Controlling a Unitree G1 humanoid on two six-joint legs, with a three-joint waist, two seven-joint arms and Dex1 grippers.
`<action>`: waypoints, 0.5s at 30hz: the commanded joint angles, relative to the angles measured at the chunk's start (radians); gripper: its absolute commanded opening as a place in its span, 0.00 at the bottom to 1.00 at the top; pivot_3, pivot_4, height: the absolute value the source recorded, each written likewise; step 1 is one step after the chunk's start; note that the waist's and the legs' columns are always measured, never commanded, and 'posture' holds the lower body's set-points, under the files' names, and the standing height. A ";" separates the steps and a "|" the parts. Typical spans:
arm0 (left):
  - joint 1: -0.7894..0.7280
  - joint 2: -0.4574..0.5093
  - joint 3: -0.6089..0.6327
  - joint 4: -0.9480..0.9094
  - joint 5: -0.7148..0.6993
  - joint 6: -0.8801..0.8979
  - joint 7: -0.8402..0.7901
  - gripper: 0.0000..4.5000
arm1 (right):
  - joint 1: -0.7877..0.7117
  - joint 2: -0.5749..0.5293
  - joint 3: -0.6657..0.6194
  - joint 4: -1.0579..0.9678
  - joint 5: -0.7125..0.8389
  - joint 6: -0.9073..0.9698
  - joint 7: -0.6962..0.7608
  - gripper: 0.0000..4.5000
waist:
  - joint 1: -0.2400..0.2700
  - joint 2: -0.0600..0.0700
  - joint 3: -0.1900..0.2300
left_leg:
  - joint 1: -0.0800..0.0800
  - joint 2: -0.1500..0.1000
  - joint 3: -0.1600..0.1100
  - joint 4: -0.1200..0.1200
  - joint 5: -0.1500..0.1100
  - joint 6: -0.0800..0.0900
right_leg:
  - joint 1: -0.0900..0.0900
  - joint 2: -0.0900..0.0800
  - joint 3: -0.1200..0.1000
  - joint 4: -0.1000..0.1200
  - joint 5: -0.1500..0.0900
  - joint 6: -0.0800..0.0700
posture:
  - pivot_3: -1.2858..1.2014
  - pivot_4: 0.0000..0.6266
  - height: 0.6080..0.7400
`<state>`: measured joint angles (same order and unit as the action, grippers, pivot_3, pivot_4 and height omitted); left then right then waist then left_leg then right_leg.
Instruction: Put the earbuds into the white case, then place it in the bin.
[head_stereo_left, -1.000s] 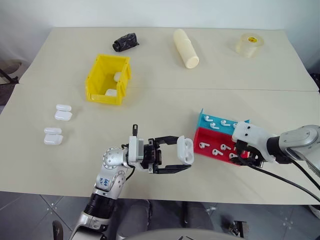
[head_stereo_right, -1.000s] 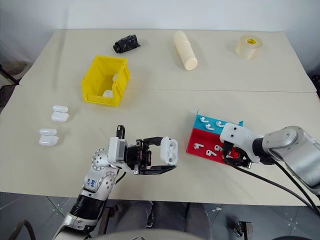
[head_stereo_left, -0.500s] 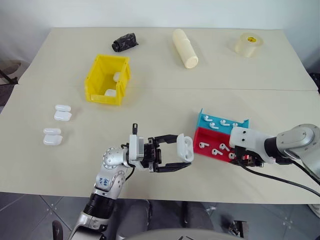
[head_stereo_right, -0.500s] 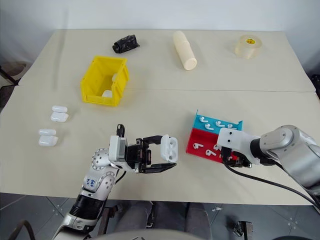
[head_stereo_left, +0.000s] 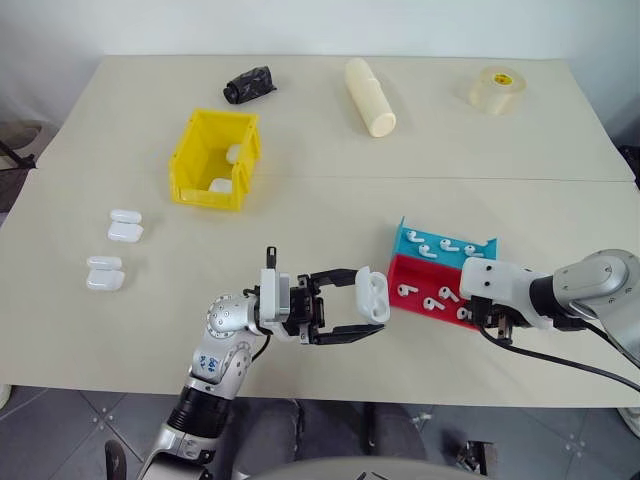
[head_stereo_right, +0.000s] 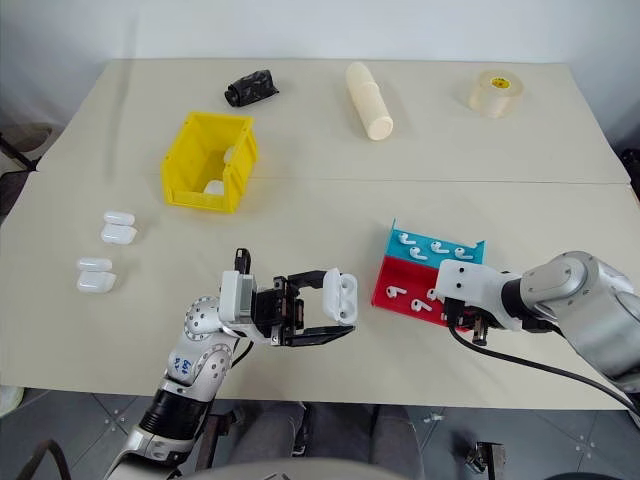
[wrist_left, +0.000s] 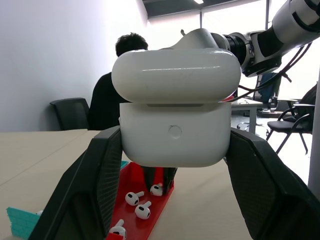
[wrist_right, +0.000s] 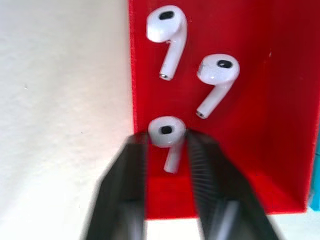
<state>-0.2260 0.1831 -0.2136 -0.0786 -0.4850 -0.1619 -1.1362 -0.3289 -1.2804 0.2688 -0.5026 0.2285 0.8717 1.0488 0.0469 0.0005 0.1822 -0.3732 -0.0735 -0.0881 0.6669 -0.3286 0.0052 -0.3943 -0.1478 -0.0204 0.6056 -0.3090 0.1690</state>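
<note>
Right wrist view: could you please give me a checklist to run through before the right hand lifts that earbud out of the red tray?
1. Earbud between the right hand fingers: ok, one on each side of its head.
2. Two other earbuds apart from the fingers: ok.
3. White case gripped by the left hand: ok, held above the table.
4. Case lid open to receive it: ok.
5. Yellow bin has room: ok.
</note>
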 joint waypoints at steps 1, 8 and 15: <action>-0.006 0.004 -0.001 -0.051 -0.011 -0.003 0.005 0.61 | 0.015 0.014 -0.013 0.004 -0.019 0.005 -0.013 0.12 | 0.000 0.000 0.000 | 0.000 0.000 0.000 0.000 0.000 0.000 | 0.000 0.000 0.000 0.000 0.000 0.000 | 0.52 0.24 1.00; -0.008 0.006 -0.002 -0.051 -0.015 -0.002 0.003 0.61 | 0.020 0.026 -0.020 -0.005 -0.023 0.014 -0.018 0.12 | -0.002 0.000 0.000 | 0.001 0.000 0.000 0.000 0.000 0.000 | 0.001 0.000 0.000 0.000 0.000 0.000 | 0.52 0.24 1.00; -0.005 0.018 0.012 -0.060 -0.040 0.028 0.006 0.61 | 0.108 0.151 -0.351 -0.043 0.177 -0.128 0.048 0.12 | 0.000 0.000 0.000 | 0.001 0.000 0.000 -0.001 0.000 0.000 | 0.000 0.000 0.000 0.000 0.000 0.000 | 0.52 0.24 1.00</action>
<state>-0.2289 0.1992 -0.2121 -0.0901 -0.4909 -0.1385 -1.1352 -0.2343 -1.1469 0.0424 -0.5108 0.3474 0.8070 1.0728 0.0468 0.0002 0.1824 -0.3728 -0.0734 -0.0876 0.6661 -0.3286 0.0052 -0.3942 -0.1476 -0.0203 0.6056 -0.3088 0.1688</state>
